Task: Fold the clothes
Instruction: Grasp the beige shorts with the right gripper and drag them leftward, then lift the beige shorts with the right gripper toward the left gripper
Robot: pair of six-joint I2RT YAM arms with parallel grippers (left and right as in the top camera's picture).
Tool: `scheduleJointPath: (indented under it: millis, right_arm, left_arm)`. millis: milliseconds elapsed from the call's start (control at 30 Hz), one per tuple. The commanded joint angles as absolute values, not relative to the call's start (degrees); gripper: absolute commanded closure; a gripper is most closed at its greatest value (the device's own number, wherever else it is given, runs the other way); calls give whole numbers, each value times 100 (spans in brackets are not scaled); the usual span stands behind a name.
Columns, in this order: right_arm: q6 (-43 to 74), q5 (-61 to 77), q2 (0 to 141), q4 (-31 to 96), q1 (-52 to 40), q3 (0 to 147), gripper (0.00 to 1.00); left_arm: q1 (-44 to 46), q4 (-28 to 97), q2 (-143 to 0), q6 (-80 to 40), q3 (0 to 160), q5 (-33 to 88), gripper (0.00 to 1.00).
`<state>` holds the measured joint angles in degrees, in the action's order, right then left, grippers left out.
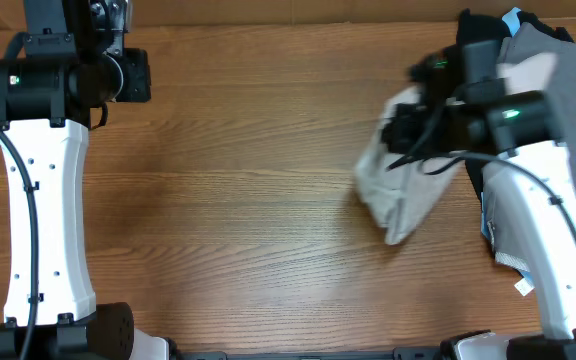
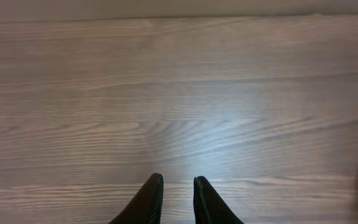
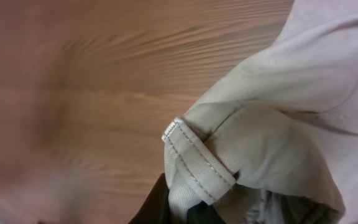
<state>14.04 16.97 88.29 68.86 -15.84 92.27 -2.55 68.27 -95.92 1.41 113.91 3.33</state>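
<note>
Pinching a stitched hem edge of the beige shorts (image 3: 272,81), the right gripper (image 3: 178,210) held the cloth bunched just ahead of its fingers. The left gripper (image 2: 178,194) hung narrowly parted, gripping nothing, with wood-grain table (image 2: 179,93) stretching ahead to its far edge.

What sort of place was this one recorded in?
Most likely a robotics lab or test bench rather than a home. Two white robot arms are mounted at a wood-grain table, with beige shorts on it and a heap of other garments at one side.
</note>
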Motion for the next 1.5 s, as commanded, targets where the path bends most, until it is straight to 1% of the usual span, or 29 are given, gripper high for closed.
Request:
scheduleJointPath:
  millis: [0,100,167,200,233,267,333,367,400,433,533,633,767,933,1167,1267,1467]
  right_arm:
    - [1772,1343,8938,6676,-2443,9371,96]
    - [1815,1291,9233,6412,-3103,9371,95]
    - [1831,1291,9441,6254,-3435,9371,92]
    - [1833,1295,9533,6184,-3559,9371,89]
    - [1833,1295,9638,6101,-3699,9371,80]
    - [1831,1297,9730,6031,-3824,9371,62]
    - [1833,1313,9841,5951,-3986,9371,35]
    - [1835,1308,9850,5927,-4014,9371,27]
    - [1938,1288,9848,5916,-4012,9376,21]
    - [2056,1260,9815,5922,-3962,9404,18]
    - [2239,1245,9695,6093,-3642,9515,16]
    - [2408,1247,9529,6639,-3039,9577,16]
    - [2429,1313,9533,7505,-2252,9485,15]
    - [2484,1461,9535,7749,-1986,8694,15]
    - [3194,2156,9535,6755,-2056,6945,15]
    - [3647,2383,9535,6246,-2056,6383,14]
    - [4333,2943,9535,4980,-2250,5564,14]
  left_arm:
    - [-405,6836,-9581,-106,11581,-150,78]
    - [-615,6831,-9583,-176,11581,-150,75]
    - [-755,6840,-9583,-174,11581,-150,74]
    - [-797,6847,-9583,-176,11581,-148,73]
    - [-829,6860,-9583,-176,11581,-145,70]
    - [-836,6875,-9583,-174,11581,-150,67]
    - [-834,6890,-9583,-174,11579,-143,59]
    - [-832,6899,-9583,-174,11579,-132,56]
    - [-823,6910,-9583,-172,11579,-91,52]
    - [-823,6921,-9583,-174,11579,-21,48]
    - [-823,6954,-9590,-172,11579,279,40]
    - [-786,7052,-9594,-169,11559,650,37]
    - [-668,7207,-9638,-169,11502,749,35]
    - [-545,7207,-9734,-169,11297,751,34]
    - [-401,7234,-10084,-169,11181,751,34]
    - [-353,7286,-10217,-169,11181,751,37]
    - [-217,7293,-10396,-169,11179,751,37]
